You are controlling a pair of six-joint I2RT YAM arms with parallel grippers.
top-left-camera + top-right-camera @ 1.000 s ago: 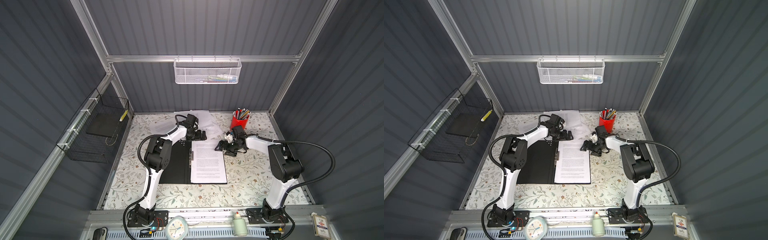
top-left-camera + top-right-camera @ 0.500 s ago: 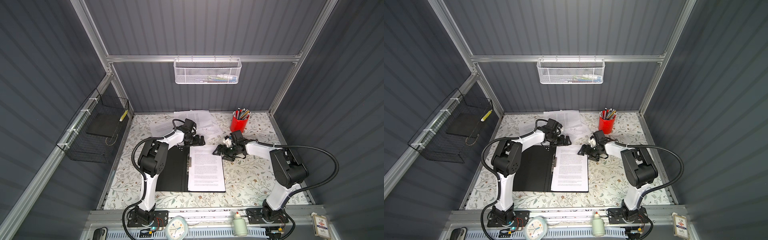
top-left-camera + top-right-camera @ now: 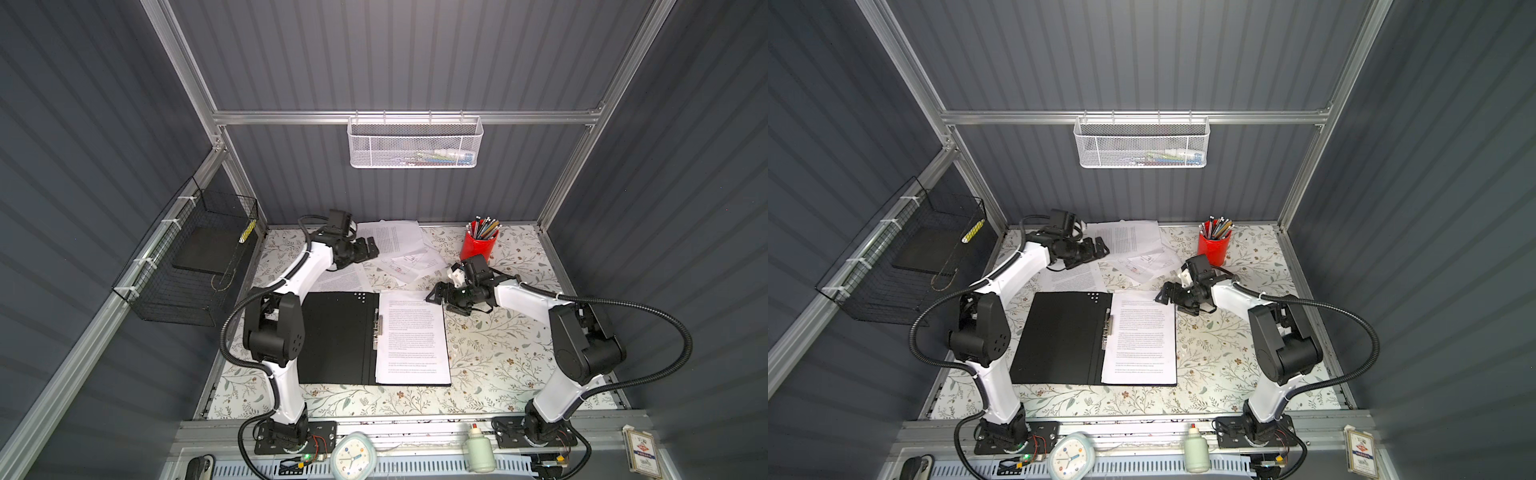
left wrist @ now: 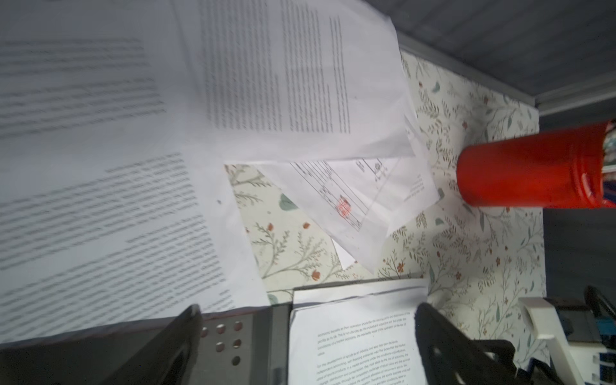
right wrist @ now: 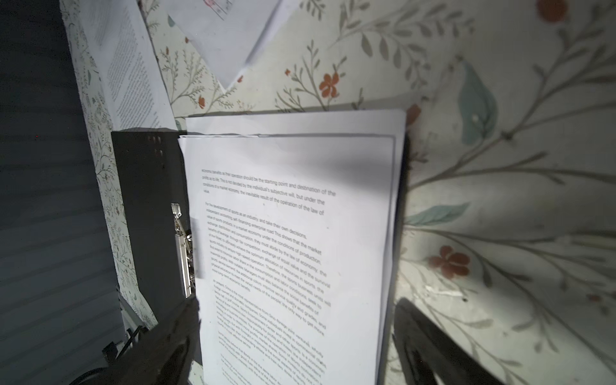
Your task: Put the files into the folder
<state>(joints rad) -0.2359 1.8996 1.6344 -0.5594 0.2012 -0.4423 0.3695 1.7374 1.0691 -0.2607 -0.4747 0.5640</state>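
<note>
The folder [image 3: 332, 336] has slid toward 6 o'clock and lies open, with filed sheets [image 3: 411, 336] stacked on its 3 o'clock half; filing is judged part done. Loose files [image 3: 395, 241] lie at 12 o'clock. The left gripper [image 3: 371, 249] has withdrawn to 11 o'clock beside these, jaws spread, holding nothing. The right gripper [image 3: 433, 294] sits at the stack's 1 o'clock corner, jaws spread wide; contact cannot be confirmed

Matt black folder [image 3: 332, 336] with shiny metal clip [image 3: 377, 328], thin white paper files [image 3: 411, 332]
</note>
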